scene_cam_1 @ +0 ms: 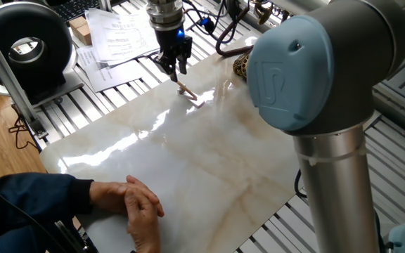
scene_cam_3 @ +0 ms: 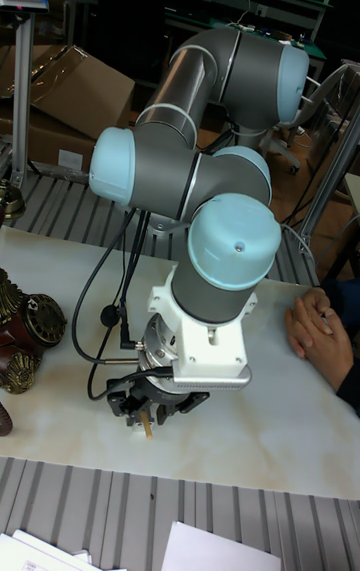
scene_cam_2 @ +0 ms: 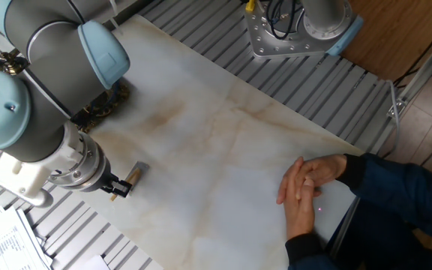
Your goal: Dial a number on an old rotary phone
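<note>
The old rotary phone [scene_cam_3: 25, 326] stands at the marble slab's left edge in the tall fixed view, its round brass dial [scene_cam_3: 45, 319] facing the arm. In one fixed view only its carved base [scene_cam_1: 242, 65] shows behind the arm's blue joint. In the other fixed view the phone [scene_cam_2: 105, 106] is mostly hidden under the arm. My gripper [scene_cam_1: 174, 69] points down near the slab's far edge, well apart from the phone. Its fingers are shut on the upper end of a small wooden stick [scene_cam_1: 188, 94], whose pale lower end rests on the marble. The stick's tip [scene_cam_3: 147, 425] pokes out below the fingers.
A person's clasped hands [scene_cam_1: 136, 204] rest on the slab's [scene_cam_1: 188, 161] near edge. A big black round device [scene_cam_1: 27, 42], papers [scene_cam_1: 121, 31] and a small box [scene_cam_1: 81, 28] lie beyond the slab. The arm's base [scene_cam_2: 298, 26] is bolted beside it.
</note>
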Available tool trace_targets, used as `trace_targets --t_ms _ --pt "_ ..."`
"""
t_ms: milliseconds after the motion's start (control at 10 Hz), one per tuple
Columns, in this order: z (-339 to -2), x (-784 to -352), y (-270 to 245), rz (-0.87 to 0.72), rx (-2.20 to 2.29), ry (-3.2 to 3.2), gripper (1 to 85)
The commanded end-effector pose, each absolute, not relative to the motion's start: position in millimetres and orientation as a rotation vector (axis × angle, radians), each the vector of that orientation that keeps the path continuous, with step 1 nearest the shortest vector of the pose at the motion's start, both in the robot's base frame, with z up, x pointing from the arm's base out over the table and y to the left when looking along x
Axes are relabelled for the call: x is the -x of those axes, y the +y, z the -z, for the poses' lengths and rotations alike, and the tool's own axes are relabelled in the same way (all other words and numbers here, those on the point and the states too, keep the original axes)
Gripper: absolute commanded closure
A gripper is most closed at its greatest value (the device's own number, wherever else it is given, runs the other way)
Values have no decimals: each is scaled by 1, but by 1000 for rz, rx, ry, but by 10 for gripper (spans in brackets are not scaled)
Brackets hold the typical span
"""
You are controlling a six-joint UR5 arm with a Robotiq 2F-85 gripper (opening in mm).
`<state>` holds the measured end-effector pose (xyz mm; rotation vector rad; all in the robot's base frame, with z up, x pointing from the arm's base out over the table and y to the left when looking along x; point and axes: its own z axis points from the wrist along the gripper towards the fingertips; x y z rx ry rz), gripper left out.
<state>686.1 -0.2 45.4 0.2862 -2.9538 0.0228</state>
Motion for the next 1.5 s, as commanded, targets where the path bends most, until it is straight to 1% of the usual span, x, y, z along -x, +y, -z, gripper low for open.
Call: trace_targets --t_ms 0,200,600,900,1400 --pt "-43 -686 3 -8 -277 -2950 420" --pt "-30 -693 5 -17 -267 -2963 417" --pt "-23 -696 10 -17 -254 -2968 413" --pt "-15 -694 9 -33 -248 -2970 427" --pt "-14 -693 5 -46 -251 -2977 440"
